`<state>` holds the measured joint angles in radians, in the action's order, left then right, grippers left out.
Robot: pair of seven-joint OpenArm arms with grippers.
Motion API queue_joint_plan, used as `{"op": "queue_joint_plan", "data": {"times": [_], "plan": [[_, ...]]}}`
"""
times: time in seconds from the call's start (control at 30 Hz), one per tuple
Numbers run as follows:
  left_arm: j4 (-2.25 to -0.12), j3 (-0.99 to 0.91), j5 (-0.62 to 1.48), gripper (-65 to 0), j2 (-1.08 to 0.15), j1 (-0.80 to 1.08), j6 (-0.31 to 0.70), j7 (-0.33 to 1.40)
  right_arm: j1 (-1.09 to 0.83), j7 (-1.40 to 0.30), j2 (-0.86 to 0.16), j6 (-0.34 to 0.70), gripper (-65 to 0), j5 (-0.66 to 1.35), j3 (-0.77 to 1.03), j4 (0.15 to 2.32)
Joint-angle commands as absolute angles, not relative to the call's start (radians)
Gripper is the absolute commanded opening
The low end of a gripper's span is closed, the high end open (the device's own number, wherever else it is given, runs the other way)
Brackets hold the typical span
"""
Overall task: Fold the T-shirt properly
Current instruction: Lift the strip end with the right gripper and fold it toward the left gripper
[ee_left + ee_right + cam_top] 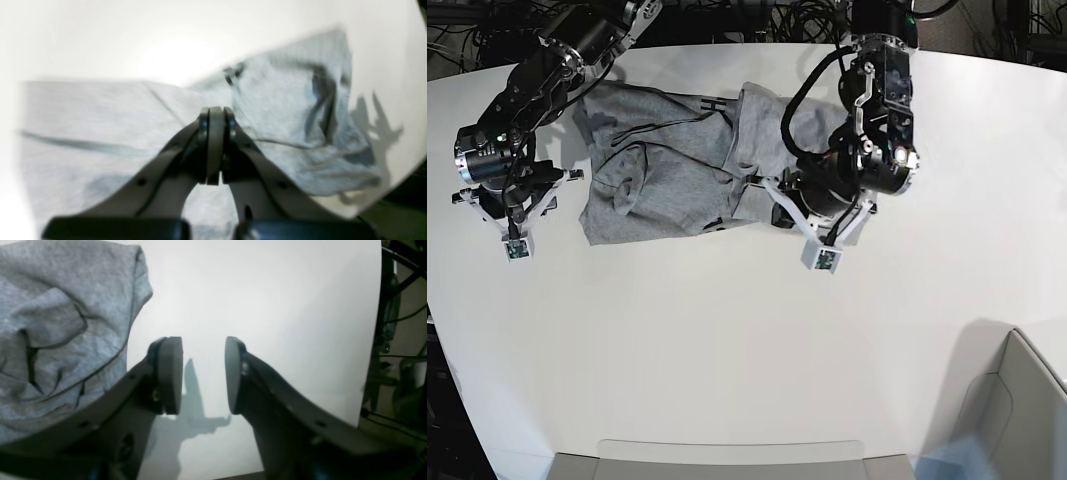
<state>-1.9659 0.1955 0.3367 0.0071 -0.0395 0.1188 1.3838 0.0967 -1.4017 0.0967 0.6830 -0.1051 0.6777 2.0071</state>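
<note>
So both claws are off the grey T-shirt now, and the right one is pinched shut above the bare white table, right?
Not quite: the right gripper is open, its pads apart over the white table, as the right wrist view shows. It holds nothing; the grey T-shirt lies beside it.

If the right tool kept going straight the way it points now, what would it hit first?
Probably only the bare white table. The right tool is open with nothing between its pads, and the T-shirt lies off to its side. Depth is unclear.

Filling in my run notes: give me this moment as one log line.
T-shirt: crumpled on table, not folded | left claw: shut, over shirt, holding nothing seen | right claw: open, empty, beside shirt
</note>
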Motion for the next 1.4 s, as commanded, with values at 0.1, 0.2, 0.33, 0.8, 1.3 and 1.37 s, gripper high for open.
{"op": "queue_joint_plan", "data": {"times": [0.1, 0.2, 0.33, 0.8, 1.3, 1.37], "plan": [[-1.979, 0.199, 0.352, -65.0, -0.010, -0.019, 0.114, 1.396, 0.117, -1.396, 0.091, 0.698, -42.5, -0.038, 0.676, 2.018], [-1.983, 0.188, 0.352, -65.0, -0.036, -0.004, 0.114, 1.396, 0.122, -1.396, 0.091, 0.698, -42.5, 0.027, 0.676, 1.988], [-1.983, 0.168, 0.352, -65.0, -0.050, 0.001, 0.114, 1.396, 0.114, -1.396, 0.093, 0.698, -42.5, 0.139, 0.676, 1.920], [-1.983, 0.134, 0.352, -65.0, -0.084, 0.002, 0.114, 1.396, -0.004, -1.396, 0.070, 0.698, -42.5, 0.262, 0.765, 1.751], [-1.982, 0.130, 0.354, -65.0, -0.084, 0.004, 0.114, 1.396, -0.054, -1.396, 0.027, 0.698, -42.5, 0.268, 0.794, 1.543], [-1.982, 0.130, 0.352, -65.0, -0.084, 0.004, 0.114, 1.396, -0.058, -1.396, 0.030, 0.698, -42.5, 0.266, 0.785, 1.498]]}}
